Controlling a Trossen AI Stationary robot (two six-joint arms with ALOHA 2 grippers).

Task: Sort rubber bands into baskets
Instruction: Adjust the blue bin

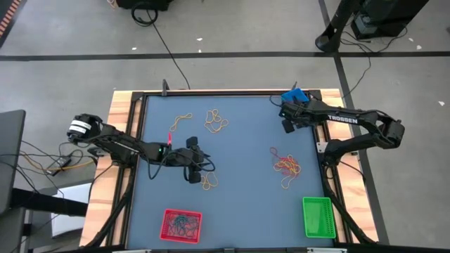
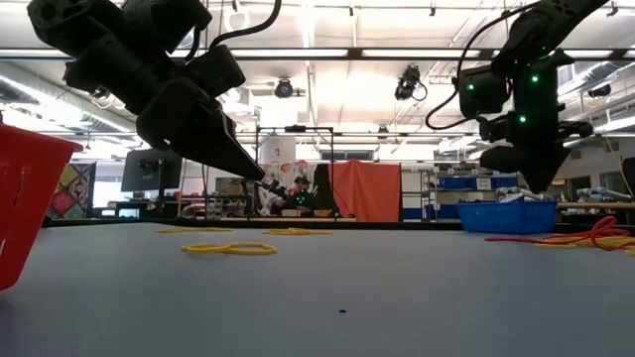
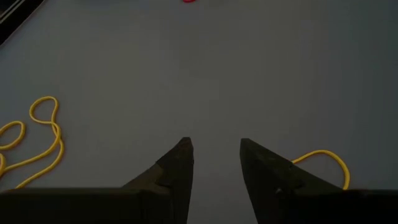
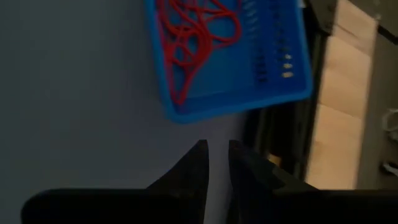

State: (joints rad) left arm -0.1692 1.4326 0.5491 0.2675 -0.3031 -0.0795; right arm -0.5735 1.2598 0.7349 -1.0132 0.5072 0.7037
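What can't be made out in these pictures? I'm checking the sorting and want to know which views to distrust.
- Blue basket, high view: mostly covered by the right tool; contents unseen there.
- Red basket, low view: cut off by the picture's edge; inside hidden by its wall.
- Mixed pile, high view: tangled; count unclear.

setting: robotics lab or workshop hall. the grey table (image 1: 232, 161) with wooden edging (image 1: 119, 105) stands on a concrete floor (image 1: 232, 28) marked with dark tape lines. black cables (image 1: 158, 31) trail across the floor. low view shows an open ceiling with strip lights (image 2: 327, 55), monitors (image 2: 149, 169), an orange curtain (image 2: 362, 190) and shelves with blue bins (image 2: 476, 182) behind.
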